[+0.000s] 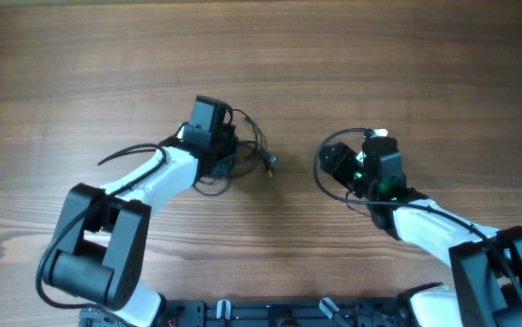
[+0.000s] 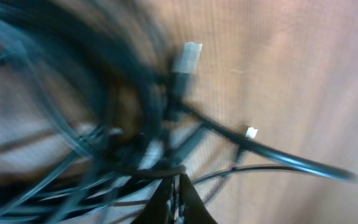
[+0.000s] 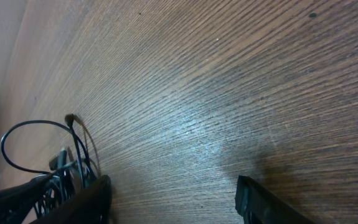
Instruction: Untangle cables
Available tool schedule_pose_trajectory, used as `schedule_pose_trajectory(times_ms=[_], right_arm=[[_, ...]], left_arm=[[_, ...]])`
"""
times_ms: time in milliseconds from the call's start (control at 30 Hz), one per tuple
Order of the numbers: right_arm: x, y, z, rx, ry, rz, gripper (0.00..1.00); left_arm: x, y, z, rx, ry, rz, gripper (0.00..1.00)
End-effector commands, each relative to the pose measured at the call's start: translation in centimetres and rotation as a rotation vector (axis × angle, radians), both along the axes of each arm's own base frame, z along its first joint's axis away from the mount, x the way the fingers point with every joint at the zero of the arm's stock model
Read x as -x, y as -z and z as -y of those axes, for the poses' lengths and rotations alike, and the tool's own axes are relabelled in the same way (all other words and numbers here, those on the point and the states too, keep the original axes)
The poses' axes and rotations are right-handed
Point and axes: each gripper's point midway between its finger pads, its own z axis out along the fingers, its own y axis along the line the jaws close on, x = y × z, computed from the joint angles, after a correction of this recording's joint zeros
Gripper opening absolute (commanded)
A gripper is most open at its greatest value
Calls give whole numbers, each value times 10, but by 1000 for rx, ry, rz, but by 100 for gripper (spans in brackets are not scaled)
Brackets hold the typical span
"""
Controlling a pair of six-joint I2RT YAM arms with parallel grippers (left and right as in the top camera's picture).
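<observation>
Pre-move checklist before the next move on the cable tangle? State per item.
1. Left gripper at the cable tangle: ok, strands fill the left wrist view.
2. Left gripper holding a strand: cannot tell, the view is blurred.
3. Right gripper open and empty: ok, bare table shows between its fingers.
4. A plug end in sight to aim for: ok, a silver plug lies at the tangle's edge.
5. Black loop beside the right gripper, task cable or arm wiring: cannot tell.
</observation>
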Motion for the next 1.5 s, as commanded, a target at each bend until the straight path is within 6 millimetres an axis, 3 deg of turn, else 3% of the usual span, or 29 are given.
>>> schedule_pose_trajectory(times_ms=[0, 67, 167, 200, 267, 300, 333, 367, 467, 500, 533, 567, 700, 900, 1333, 1467], right_arm=[[3, 3, -3, -3, -12, -14, 65], [3, 3, -3, -3, -11, -14, 64], [3, 3, -3, -5, -11, -14, 62], [3, 3, -3, -5, -10, -14, 62], [3, 3, -3, -4, -10, -14, 62], [3, 3, -3, -5, -10, -15, 62], [3, 3, -3, -6, -10, -15, 62], [3, 3, -3, -5, -10, -15, 62], [3, 3, -3, -5, -10, -15, 62], [3, 3, -3, -5, -10, -15, 62], [3, 3, -3, -5, -10, -15, 62], [3, 3, -3, -5, -10, -15, 62], [3, 3, -3, -5, -9, -15, 62], [3, 3, -3, -4, -10, -15, 62], [3, 3, -3, -4, -10, -15, 62], [3, 3, -3, -4, -10, -15, 62]], left_arm=[[-25, -24, 13, -59, 227, 206, 4], [-31, -59, 35, -47, 419, 371, 4], [-22, -101, 54, -98, 631, 537, 4], [-17, -107, 52, -143, 654, 549, 4], [-7, -101, 19, -261, 505, 426, 6], [-2, -93, 1, -284, 380, 343, 26], [-1, -89, -5, -279, 319, 309, 70], [0, -86, -7, -258, 272, 286, 100], [-2, -79, -7, -266, 267, 272, 99], [-2, -75, -10, -282, 257, 264, 72], [-4, -71, -15, -258, 172, 236, 59], [-4, -68, -18, -233, 101, 216, 55], [-5, -55, -24, -96, -180, 128, 50], [1, -26, -17, 24, -398, 7, 45], [6, 2, -22, -30, -408, -51, 36], [8, 14, -27, -60, -417, -71, 21]])
